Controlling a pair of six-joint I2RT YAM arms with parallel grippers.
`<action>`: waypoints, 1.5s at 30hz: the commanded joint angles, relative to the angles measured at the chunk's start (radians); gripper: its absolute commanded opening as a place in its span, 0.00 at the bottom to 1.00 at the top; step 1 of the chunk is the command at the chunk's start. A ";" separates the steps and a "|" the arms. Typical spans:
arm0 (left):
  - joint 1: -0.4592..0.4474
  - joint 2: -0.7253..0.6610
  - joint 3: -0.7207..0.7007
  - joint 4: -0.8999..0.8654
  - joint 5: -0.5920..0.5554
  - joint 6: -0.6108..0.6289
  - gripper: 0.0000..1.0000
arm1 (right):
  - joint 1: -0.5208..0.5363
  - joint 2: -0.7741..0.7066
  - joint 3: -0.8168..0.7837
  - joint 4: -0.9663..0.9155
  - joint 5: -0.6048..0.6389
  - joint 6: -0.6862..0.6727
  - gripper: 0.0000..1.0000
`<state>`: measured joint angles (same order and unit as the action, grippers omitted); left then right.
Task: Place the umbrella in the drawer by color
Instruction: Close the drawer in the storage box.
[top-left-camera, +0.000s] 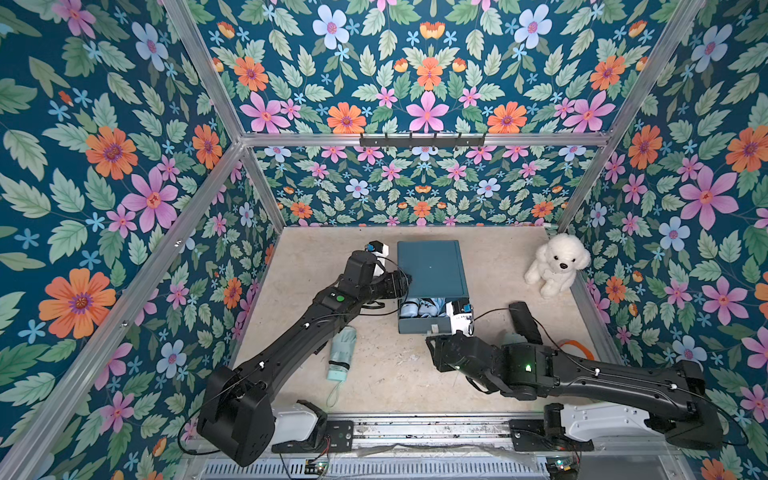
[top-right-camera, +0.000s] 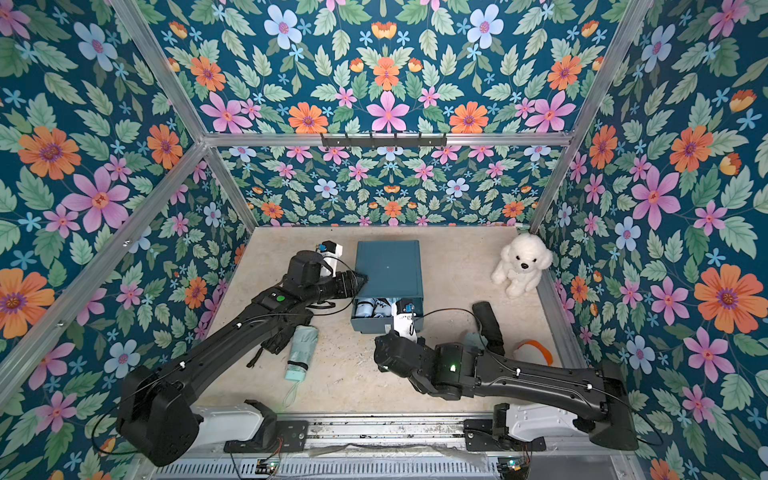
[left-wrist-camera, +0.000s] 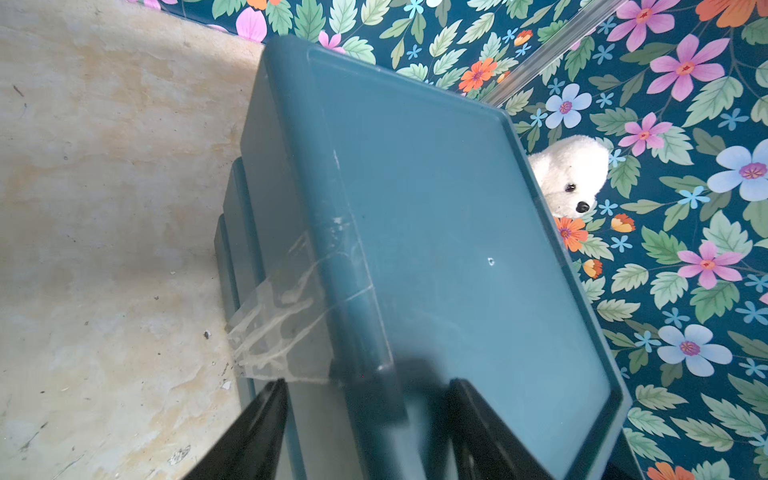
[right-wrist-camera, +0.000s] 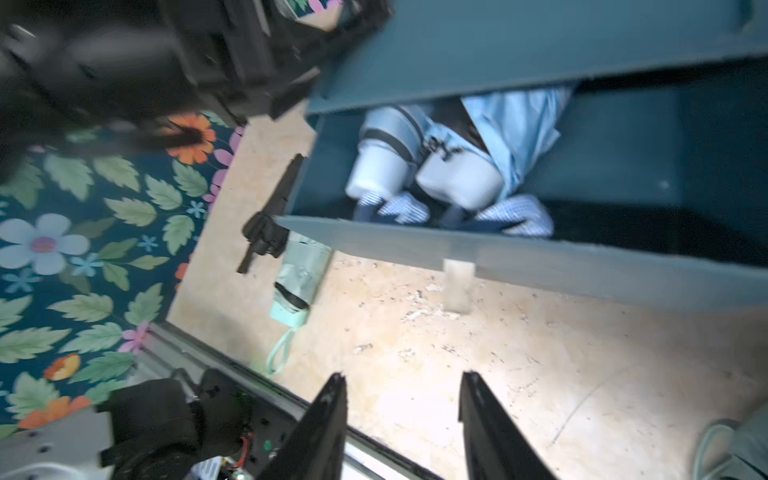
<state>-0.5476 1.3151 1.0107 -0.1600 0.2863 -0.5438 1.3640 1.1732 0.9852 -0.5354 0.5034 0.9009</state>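
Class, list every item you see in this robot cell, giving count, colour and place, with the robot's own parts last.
table: one, beige.
drawer unit: one, teal, mid-table, one drawer open.
light blue umbrellas: two, in the open drawer.
mint umbrella: one, beside the left arm.
black umbrellas: two, one near each arm.
pale green bundle: one, by right arm, mostly hidden.
orange-and-white item: one, behind right arm.
plush dog: one, white, far corner.
hook rail: one, black, back wall.
left gripper: black, fingers apart at the unit's top.
right gripper: black, fingers apart, empty.
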 joint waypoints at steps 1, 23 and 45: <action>0.002 0.011 0.009 -0.042 -0.021 0.013 0.66 | -0.008 -0.018 -0.061 0.095 0.048 0.040 0.59; 0.002 0.012 -0.014 -0.062 -0.019 0.059 0.61 | -0.275 0.111 -0.106 0.455 -0.004 -0.136 0.33; 0.003 -0.045 -0.020 -0.014 -0.021 0.009 0.65 | -0.105 -0.075 -0.288 0.384 0.210 -0.001 0.57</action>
<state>-0.5468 1.2831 0.9920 -0.1596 0.2749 -0.5179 1.2476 1.1282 0.7353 -0.1047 0.6270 0.8196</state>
